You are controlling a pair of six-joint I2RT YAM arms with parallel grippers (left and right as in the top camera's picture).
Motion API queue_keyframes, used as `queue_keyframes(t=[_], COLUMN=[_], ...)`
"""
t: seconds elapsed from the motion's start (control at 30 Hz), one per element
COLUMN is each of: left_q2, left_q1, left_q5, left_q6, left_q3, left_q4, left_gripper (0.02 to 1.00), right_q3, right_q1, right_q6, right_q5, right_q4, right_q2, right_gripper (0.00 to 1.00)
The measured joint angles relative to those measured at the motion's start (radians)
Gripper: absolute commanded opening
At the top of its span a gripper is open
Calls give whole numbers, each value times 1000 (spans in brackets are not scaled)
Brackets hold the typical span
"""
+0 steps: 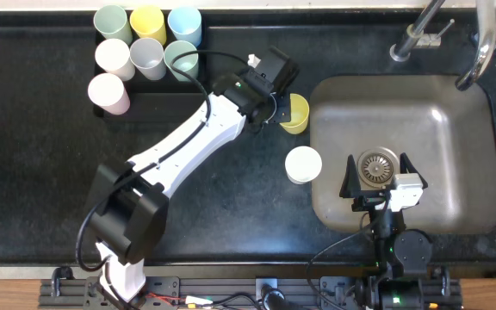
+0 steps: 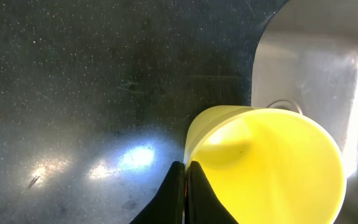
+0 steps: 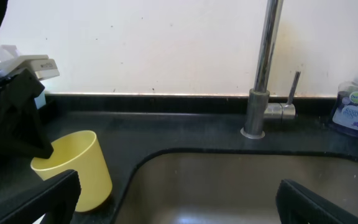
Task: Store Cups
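Left tool (image 2: 185, 179) clamped on rim of yellow plastic cup (image 2: 266, 168), right wrist view shows cup tilted, right tool (image 1: 377, 168) spread wide, empty, above steel sink (image 1: 455, 129)

Kitchen: steel sink (image 1: 480, 129), faucet (image 3: 265, 68), black countertop (image 1: 41, 172).

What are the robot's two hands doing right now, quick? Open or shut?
Left gripper: shut on the rim of the yellow plastic cup.
Right gripper: open, holding nothing, over the metal sink.
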Motion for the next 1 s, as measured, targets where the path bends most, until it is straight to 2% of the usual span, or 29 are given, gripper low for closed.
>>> queue_keyframes(t=[0.23, 0.43, 0.63, 1.0], left_q2=[-131, -347, -381, -285], left_q1=[39, 243, 482, 682], left_q5=[-35, -68, -63, -23], left_q6=[0, 0, 0, -11], left_q3=[0, 10, 16, 10], left_q4=[-106, -274, -365, -378], left_gripper=[36, 36, 36, 36], right_q3=[0, 0, 0, 0], right_q1=[0, 0, 0, 0], right_q6=[0, 0, 0, 0], right_q5=[0, 0, 0, 0], right_q4=[0, 0, 0, 0], right_q2=[0, 0, 0, 0], right_gripper=[998, 996, 998, 998])
